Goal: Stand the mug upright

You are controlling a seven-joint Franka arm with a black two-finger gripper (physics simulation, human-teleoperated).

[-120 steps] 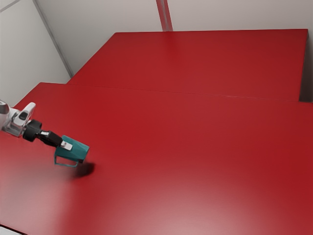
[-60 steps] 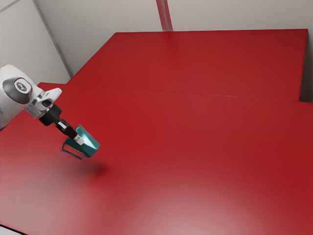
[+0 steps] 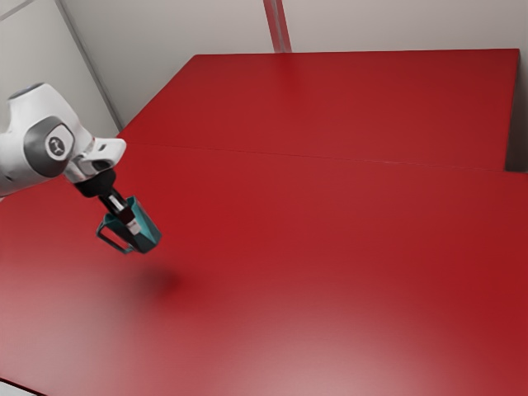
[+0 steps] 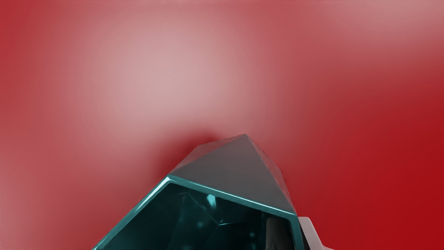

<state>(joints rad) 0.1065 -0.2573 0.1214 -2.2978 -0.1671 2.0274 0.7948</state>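
Observation:
In the exterior view my gripper (image 3: 130, 221) holds the teal mug (image 3: 147, 233) in the air, over the exterior view's left part of the red table. The mug leans, its mouth up toward the hand and its handle toward the exterior view's left. In the wrist view the mug (image 4: 194, 215) shows its open mouth and dark inside. The gripper (image 4: 295, 234) is shut on the mug's wall there, one finger inside the mouth and the other outside. The mug's lower end is partly hidden by its own side.
The red table (image 3: 330, 247) stretches below and toward the exterior view's right, with the mug's shadow on it. A second red surface (image 3: 330, 103) lies behind it, before pale walls.
My hand has risen and swung steeper, with the mug still held. The mug has come up off its shadow and turned from lying nearly sideways to a more upright lean.

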